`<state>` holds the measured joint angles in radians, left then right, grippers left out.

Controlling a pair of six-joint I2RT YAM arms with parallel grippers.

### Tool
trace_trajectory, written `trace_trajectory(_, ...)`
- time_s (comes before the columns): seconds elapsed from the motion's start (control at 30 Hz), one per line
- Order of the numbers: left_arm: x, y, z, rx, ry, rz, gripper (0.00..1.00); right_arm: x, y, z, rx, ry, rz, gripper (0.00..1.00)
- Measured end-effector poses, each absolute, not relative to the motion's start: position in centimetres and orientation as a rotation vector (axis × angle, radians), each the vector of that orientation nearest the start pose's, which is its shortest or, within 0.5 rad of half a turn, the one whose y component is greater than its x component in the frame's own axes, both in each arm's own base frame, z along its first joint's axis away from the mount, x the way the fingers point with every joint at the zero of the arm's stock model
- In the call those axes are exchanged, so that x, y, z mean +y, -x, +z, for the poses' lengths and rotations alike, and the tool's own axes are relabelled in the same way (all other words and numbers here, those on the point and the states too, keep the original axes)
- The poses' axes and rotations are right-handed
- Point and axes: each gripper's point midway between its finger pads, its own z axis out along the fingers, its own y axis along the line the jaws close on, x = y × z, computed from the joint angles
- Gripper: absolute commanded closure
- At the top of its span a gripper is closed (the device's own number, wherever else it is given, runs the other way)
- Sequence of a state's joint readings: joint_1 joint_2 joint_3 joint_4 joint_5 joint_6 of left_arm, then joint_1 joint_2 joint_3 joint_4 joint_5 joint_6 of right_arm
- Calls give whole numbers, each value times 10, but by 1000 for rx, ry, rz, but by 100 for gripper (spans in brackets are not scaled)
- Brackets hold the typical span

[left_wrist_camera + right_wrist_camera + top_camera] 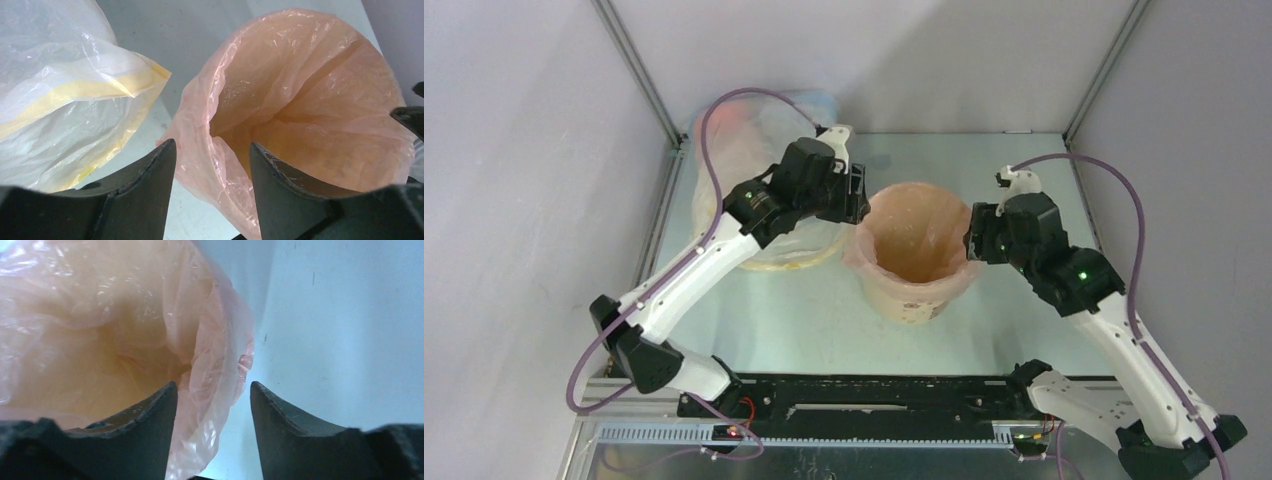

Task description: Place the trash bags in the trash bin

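Clear sack (749, 140): is lying slumped at the back left of the table (804, 310), just left of the bin, partly hidden under the left arm.
Yellow hem (75, 90): is running along the sack's open edge, folded and crumpled, pointing toward the bin but not touching it.
Left gripper (861, 197): is hovering at the bin's left rim, between the sack and the bin.
Left fingers (145, 190): are standing wide apart, with the folded-over edge of the pink plastic lying in the gap. They are not pinching it, and bare table is showing beside the plastic.
Trash bag (919, 235): is sitting inside the bin as a liner, mouth spread open, its crinkly pale-pink film covering the inner wall and spilling over the rim all the way round.
Trash bin (917, 311): is standing upright near the middle of the table between the two grippers. Only a small patch of its tan side is showing under the overhanging plastic.
Right gripper (972, 240): is hanging at the bin's right rim, facing the left one across the opening.
Right fingers (295, 430): are spread wide. The bag's overhanging fold is filling the inner half of the gap beside one finger, with table showing next to the other, so nothing is being clamped.
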<state>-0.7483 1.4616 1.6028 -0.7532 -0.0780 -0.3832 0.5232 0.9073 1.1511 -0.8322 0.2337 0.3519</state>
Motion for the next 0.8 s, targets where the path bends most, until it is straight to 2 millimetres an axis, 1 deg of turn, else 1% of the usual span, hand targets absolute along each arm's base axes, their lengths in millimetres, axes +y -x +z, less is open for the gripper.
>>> trace_trajectory(0.1, -272, -293, 293, 2178, -350, -556, 36, 109, -248, 255, 2198, 45, 225, 52)
trace_trajectory(0.17, -266, -288, 288, 2164, -341, -554, 35, 109, -250, 246, 2224, 42, 210, 53)
trace_trajectory(0.27, -258, -282, 281, 2159, -334, -547, 35, 109, -253, 241, 2242, 37, 198, 55)
trace_trajectory(0.4, -255, -281, 284, 2129, -320, -552, 35, 105, -260, 234, 2262, 10, 169, 65)
trace_trajectory(0.5, -250, -279, 287, 2104, -305, -553, 35, 103, -266, 227, 2284, -13, 145, 65)
trace_trajectory(0.53, -249, -278, 287, 2098, -301, -556, 35, 102, -268, 225, 2290, -19, 140, 68)
trace_trajectory(0.67, -242, -274, 287, 2078, -283, -556, 34, 104, -279, 215, 2311, -30, 120, 78)
trace_trajectory(0.73, -238, -273, 287, 2070, -273, -547, 34, 105, -285, 209, 2328, -34, 109, 86)
trace_trajectory(0.8, -234, -272, 287, 2064, -264, -538, 34, 106, -291, 205, 2343, -34, 93, 96)
